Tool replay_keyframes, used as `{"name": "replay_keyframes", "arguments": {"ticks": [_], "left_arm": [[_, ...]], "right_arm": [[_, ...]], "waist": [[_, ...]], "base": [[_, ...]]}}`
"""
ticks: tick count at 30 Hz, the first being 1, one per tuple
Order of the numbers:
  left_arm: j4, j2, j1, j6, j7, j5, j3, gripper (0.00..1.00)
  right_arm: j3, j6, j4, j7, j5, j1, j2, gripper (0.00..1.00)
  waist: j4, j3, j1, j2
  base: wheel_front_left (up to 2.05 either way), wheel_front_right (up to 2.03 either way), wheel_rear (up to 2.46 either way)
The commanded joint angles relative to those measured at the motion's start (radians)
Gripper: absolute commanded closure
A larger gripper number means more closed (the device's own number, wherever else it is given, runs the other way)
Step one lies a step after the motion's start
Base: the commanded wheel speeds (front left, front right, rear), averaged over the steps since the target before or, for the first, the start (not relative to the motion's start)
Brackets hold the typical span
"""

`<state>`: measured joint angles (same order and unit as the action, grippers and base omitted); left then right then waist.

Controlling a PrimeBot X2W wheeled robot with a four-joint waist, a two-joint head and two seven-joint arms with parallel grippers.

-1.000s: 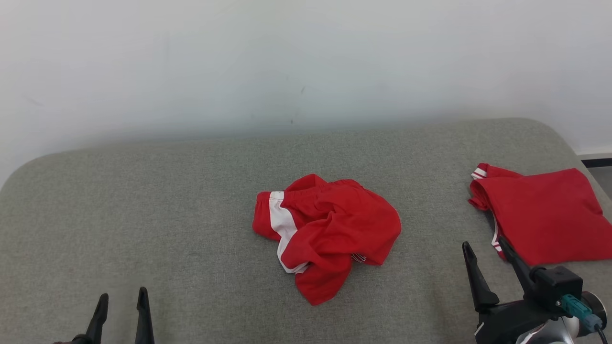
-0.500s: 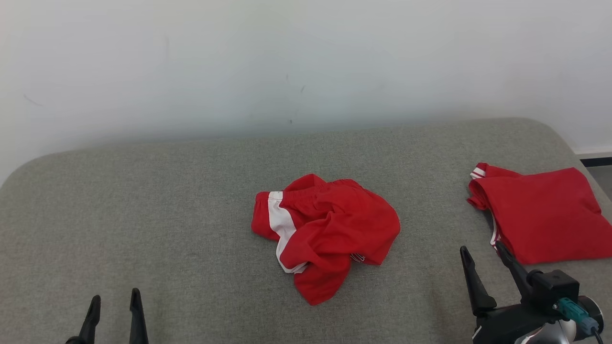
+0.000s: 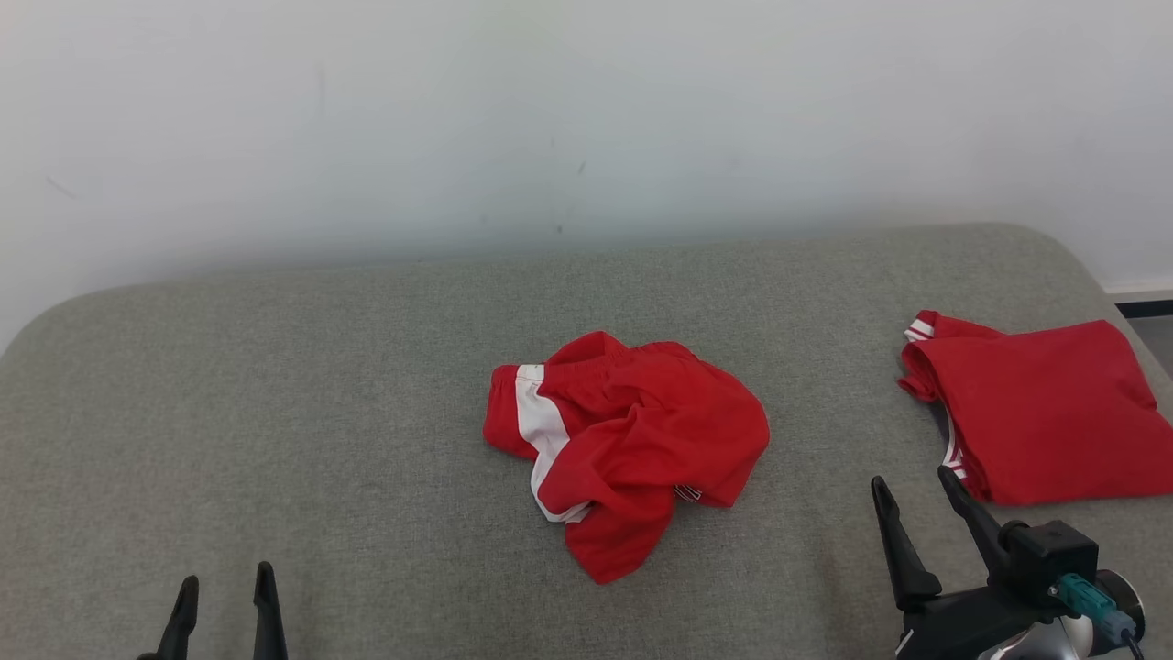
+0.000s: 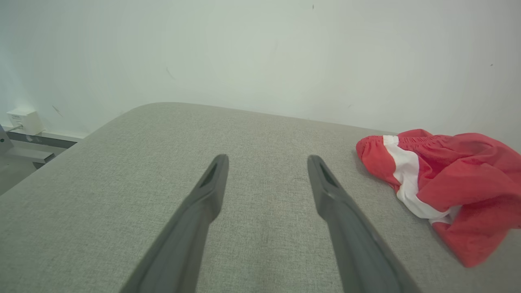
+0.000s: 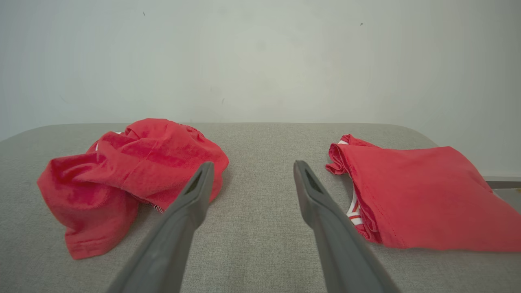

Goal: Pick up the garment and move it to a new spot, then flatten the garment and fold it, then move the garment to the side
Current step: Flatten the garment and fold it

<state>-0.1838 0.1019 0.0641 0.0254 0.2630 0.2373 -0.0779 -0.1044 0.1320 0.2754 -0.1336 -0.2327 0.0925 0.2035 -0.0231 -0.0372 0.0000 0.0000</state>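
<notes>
Head view: a crumpled red cloth garment with a white stripe (image 3: pixel 628 449) lies in the middle of the grey cloth worktop (image 3: pixel 275 412).
My left gripper (image 3: pixel 227 576) and right gripper (image 3: pixel 911 477) are both wide open and hold nothing.

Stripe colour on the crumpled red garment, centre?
White stripe down the crumpled red garment; left wrist view shows it best.
</notes>
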Motion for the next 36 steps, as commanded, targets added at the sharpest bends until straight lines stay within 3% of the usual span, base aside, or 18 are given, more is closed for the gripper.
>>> {"name": "replay_keyframes", "arguments": {"ticks": [1, 7, 14, 18, 25, 31, 36], "left_arm": [[-0.003, -0.002, 0.007, -0.001, 0.002, -0.005, -0.004, 0.00], [-0.034, 0.020, -0.056, 0.029, -0.007, -0.020, 0.030, 0.00], [-0.141, 0.081, -0.264, 0.080, -0.126, -0.041, 0.123, 0.00], [-0.265, 0.126, -0.462, 0.104, -0.252, -0.002, 0.222, 0.00], [-0.368, 0.192, -0.690, 0.103, -0.398, 0.109, 0.389, 0.00], [-0.379, 0.292, -0.806, 0.104, -0.505, 0.184, 0.604, 0.00], [-0.385, 0.348, -0.851, 0.104, -0.548, 0.219, 0.708, 0.00]], "right_arm": [[-0.004, -0.003, 0.003, -0.006, 0.001, -0.001, -0.003, 0.00], [-0.020, -0.003, -0.004, -0.006, 0.005, 0.010, -0.007, 0.00], [-0.053, -0.003, -0.020, 0.004, -0.002, 0.042, 0.001, 0.00], [-0.078, -0.003, -0.037, 0.001, -0.001, 0.081, -0.001, 0.00], [-0.097, -0.003, -0.040, -0.016, -0.003, 0.124, -0.010, 0.00], [-0.105, -0.003, -0.023, -0.038, -0.005, 0.138, -0.025, 0.00], [-0.111, -0.003, -0.012, -0.046, -0.005, 0.142, -0.029, 0.00]], "waist": [[-0.001, 0.002, 0.0000, 0.0000], [-0.022, 0.020, 0.0000, 0.0000], [-0.100, 0.086, 0.0000, 0.0000], [-0.179, 0.170, 0.0000, 0.0000], [-0.278, 0.268, 0.0000, 0.0000], [-0.326, 0.297, 0.0000, 0.0000], [-0.344, 0.298, 0.0000, 0.0000]], "base": [[0.00, 0.00, 0.00], [0.00, 0.00, 0.00], [0.00, 0.00, 0.00], [0.00, 0.00, 0.00], [0.00, 0.00, 0.00], [0.00, 0.00, 0.00], [0.00, 0.00, 0.00]]}}
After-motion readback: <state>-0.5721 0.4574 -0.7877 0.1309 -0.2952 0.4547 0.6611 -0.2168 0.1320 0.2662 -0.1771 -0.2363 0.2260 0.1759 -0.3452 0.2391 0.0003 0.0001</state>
